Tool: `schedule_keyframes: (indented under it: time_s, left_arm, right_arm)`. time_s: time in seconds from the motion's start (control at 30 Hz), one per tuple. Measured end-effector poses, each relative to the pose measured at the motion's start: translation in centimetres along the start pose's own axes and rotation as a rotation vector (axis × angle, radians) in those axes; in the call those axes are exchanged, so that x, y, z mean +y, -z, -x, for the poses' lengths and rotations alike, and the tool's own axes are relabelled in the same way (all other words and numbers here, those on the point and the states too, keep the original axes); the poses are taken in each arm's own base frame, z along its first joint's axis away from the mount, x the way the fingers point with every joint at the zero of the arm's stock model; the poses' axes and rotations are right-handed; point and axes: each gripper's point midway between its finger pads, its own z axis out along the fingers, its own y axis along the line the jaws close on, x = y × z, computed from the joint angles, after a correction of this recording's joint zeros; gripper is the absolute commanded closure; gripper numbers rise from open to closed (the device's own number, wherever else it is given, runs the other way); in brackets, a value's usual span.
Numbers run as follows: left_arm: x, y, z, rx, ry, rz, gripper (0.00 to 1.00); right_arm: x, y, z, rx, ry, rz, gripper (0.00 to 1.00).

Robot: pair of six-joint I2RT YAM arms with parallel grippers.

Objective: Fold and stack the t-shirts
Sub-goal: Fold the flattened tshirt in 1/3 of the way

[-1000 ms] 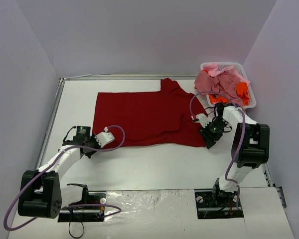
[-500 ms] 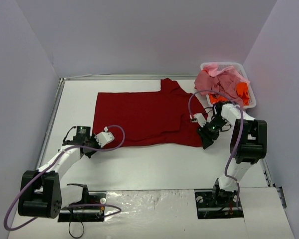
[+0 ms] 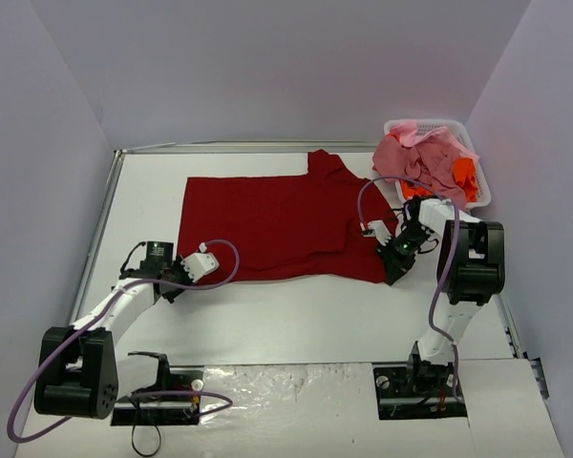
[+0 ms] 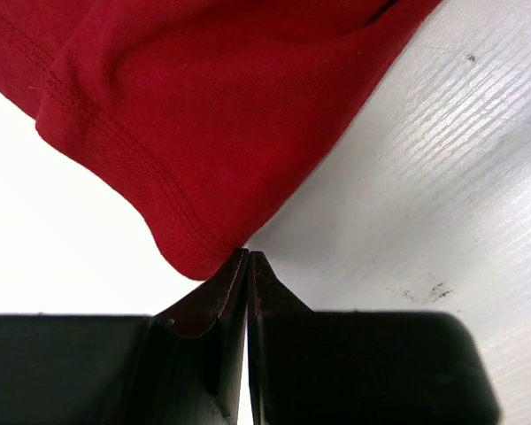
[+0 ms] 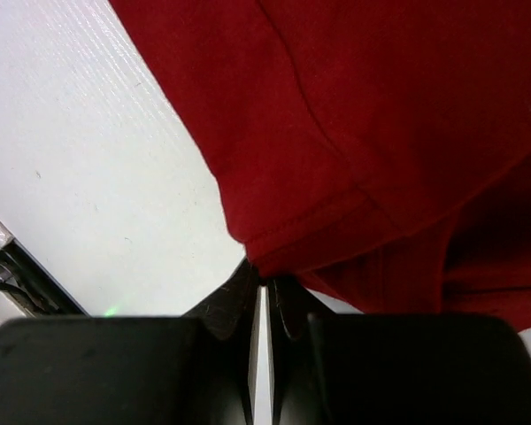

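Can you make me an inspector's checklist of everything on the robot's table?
Surface: white table, a few faint scuffs.
Job's things: dark red t-shirt spread flat; pink t-shirts and an orange t-shirt heaped in the white basket at the far right.
Clutter: nothing seen.
Grippers: left gripper shut on the red shirt's near-left corner; right gripper shut on its near-right edge.
Cables: a purple cable loops from each arm.
Surroundings: pale lilac walls on three sides.
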Motion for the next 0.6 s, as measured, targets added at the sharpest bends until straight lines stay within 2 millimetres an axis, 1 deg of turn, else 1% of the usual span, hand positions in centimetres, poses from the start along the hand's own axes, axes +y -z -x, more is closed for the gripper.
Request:
schedule_keyframes:
  time_s: [0.13,0.27,0.4,0.53,0.6]
  left_arm:
    - [0.3,0.5,0.0,0.0,-0.007,0.02,0.98]
    - [1.1,2.2,-0.1,-0.014,-0.029,0.067,0.98]
    - [2.3,4.1,-1.5,0.008,-0.023,0.1,0.98]
    - [3.8,5.4,-3.0,0.037,0.005,0.116,0.98]
    - [4.1,5.9,-3.6,0.042,0.019,0.114,0.98]
  right_arm:
    - [-0.1,0.2,-0.2,0.008,-0.005,-0.013,1.0]
    - [-0.3,1.2,-0.4,0.013,-0.004,-0.054,1.0]
    - [-0.3,3.0,-1.0,-0.008,-0.012,-0.095,1.0]
    - [-0.7,4.6,-2.3,-0.029,-0.045,-0.116,1.0]
    - [-1.0,5.1,-3.0,-0.037,-0.063,-0.12,1.0]
